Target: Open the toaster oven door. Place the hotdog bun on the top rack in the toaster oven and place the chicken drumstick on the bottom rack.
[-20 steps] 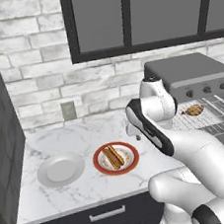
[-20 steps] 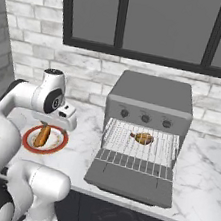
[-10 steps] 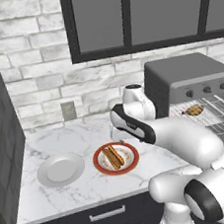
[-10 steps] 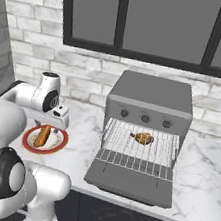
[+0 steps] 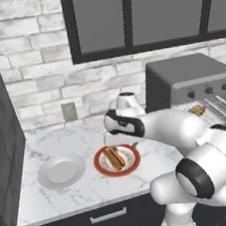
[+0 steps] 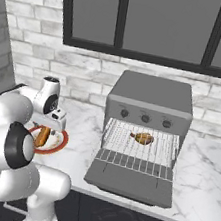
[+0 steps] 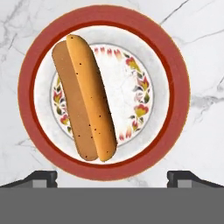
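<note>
Two-finger gripper (image 7: pixel 112 177), jaws spread wide and empty, hangs above the tan hotdog bun (image 7: pixel 85 97) on a red-rimmed floral plate (image 7: pixel 177 94). Plain grey plate (image 5: pixel 62 170) lies beside it. Golden-brown chicken drumstick (image 6: pixel 142 137) sits inside the open dark grey toaster oven (image 6: pixel 152 96).

Hotdog bun (image 5: pixel 114 158) on red-rimmed plate (image 5: pixel 132 166)

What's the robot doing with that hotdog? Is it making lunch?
Sort of! The robot's open gripper hovers right above the hotdog bun, which lies on a red-rimmed plate on the counter. It isn't holding anything yet. The toaster oven has its door folded down open, and the chicken drumstick already sits on a rack inside. A plain grey plate rests nearby.
</note>
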Robot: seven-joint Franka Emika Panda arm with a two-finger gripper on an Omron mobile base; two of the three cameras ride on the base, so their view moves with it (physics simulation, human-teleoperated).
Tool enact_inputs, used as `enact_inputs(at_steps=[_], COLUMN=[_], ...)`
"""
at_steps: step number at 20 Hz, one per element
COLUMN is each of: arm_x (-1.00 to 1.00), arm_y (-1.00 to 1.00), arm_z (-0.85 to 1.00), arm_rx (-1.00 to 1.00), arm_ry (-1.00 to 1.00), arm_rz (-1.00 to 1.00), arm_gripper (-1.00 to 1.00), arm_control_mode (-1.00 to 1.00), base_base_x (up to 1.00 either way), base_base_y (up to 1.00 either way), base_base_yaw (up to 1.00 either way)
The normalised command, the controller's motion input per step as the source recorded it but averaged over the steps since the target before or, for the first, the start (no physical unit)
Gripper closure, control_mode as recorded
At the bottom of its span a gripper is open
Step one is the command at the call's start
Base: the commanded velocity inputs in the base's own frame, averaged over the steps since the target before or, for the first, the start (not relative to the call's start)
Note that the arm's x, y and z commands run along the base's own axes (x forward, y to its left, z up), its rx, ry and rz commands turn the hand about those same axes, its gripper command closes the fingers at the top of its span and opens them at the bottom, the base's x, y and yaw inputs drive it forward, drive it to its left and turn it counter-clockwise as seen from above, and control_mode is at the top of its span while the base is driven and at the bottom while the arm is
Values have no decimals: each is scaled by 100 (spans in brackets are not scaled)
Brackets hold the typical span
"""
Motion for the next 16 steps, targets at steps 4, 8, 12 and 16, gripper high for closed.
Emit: enact_inputs(at_steps=[4,8,12,16], arm_x=[7,0,2,5], arm_y=[15,23,4,1], arm_z=[-20,-28,-24,-17], arm_rx=[0,0,0,-2], arm_ry=[5,0,0,0], arm_rz=[2,1,0,0], arm_gripper=[-100,-100,-100,-100], arm_control_mode=[-100,-100,-100,-100], base_base_x=[0,0,0,0], base_base_y=[0,0,0,0], base_base_yaw=[0,0,0,0])
